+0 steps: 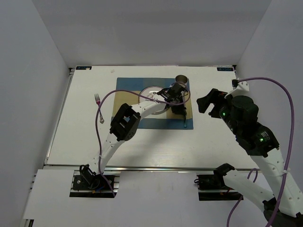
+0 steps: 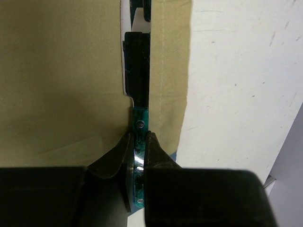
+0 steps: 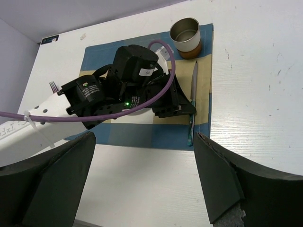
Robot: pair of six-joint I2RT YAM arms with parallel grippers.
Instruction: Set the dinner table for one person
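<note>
Clamping knife (image 2: 139,118) handle | left pincer (image 2: 138,142) over placemat (image 2: 61,71) | dinner table (image 2: 236,71) underneath

White table (image 1: 75,137), blue-and-tan checked placemat (image 1: 127,85), green-handled knife (image 2: 139,124), silver cup (image 3: 185,32), purple cable (image 1: 279,87), black left tool (image 2: 138,139).

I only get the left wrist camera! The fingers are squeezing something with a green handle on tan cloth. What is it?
Observer: A knife, lying along the right side of a blue-and-tan placemat, blade pointing away from the arms.
Kid: Is there a plate?
Observer: Yes, a white plate sits in the middle of the placemat, partly hidden by the left arm.
Kid: Where's the fork?
Observer: The fork lies on the bare dinner table, off the placemat to its left.
</note>
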